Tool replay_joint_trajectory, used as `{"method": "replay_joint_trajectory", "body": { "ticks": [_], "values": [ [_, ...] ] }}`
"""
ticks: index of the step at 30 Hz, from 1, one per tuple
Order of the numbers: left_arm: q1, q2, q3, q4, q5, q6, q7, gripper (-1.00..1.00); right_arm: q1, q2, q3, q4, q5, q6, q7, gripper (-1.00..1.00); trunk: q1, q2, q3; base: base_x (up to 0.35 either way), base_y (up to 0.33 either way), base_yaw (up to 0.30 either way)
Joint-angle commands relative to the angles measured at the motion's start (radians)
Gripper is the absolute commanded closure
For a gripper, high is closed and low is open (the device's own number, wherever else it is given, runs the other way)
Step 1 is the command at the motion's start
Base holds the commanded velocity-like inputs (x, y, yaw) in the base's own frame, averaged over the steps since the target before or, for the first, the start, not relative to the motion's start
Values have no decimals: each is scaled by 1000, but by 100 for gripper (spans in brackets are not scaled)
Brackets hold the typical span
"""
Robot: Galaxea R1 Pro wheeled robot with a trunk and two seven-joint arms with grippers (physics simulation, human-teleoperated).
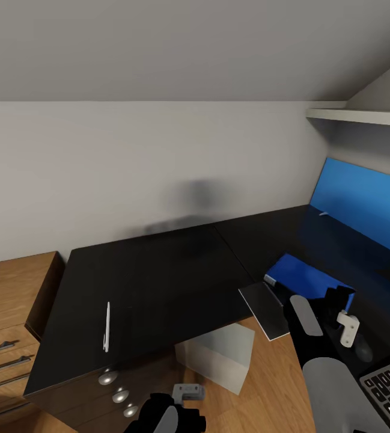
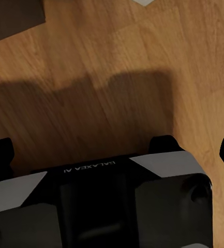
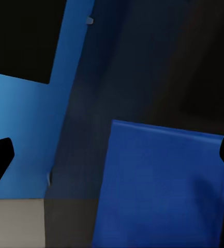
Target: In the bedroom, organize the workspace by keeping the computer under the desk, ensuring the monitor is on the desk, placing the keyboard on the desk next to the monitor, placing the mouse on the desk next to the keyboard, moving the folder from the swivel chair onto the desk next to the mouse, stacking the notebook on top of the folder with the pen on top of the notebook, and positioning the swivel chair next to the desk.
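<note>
Stacking step: right hand (image 1: 338,319) spread above folder (image 1: 306,278); notebook (image 1: 265,308) beside it on worktop (image 1: 158,270). Next: grab notebook. Left hand's state: open and empty.

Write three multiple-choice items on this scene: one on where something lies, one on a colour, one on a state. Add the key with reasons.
1. Where does the pen lie?
A. on the black desk top
B. on the floor
C. on the folder

2. What colour is the folder?
A. red
B. bright blue
C. green

3. How does the notebook sit?
A. stacked on the folder
C. standing upright against the wall
B. flat at the desk edge beside the folder, partly overhanging

Key: 1 A, the white pen rests on the glossy desk top near its left end. 2 B, its cover is blue in the head and right wrist views. 3 B, the grey notebook lies flat, one corner past the edge.
</note>
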Motion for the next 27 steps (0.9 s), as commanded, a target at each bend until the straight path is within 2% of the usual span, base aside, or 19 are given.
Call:
{"method": "replay_joint_trajectory", "body": {
  "ticks": [1, 12, 20, 27],
  "values": [
    [-1, 1, -1, -1, 11, 1, 10, -100, -1, 1, -1, -1, 7, 0, -8, -100, 0, -1, -1, 0, 0, 0],
    [-1, 3, 0, -1, 11, 0, 11, -100, -1, 4, 0, -4, 13, -6, -6, -100, 0, -1, -1, -5, 0, 0],
    [-1, 4, 0, -1, 12, 1, 10, -100, -1, 4, 0, -5, 13, -6, -5, -100, 0, -1, -1, -189, 0, 0],
    [-1, 4, 0, 0, 12, 1, 10, -100, -1, 5, 0, -5, 14, -7, -2, -100, 0, -1, -1, -55, 0, 0]
  ]
}}
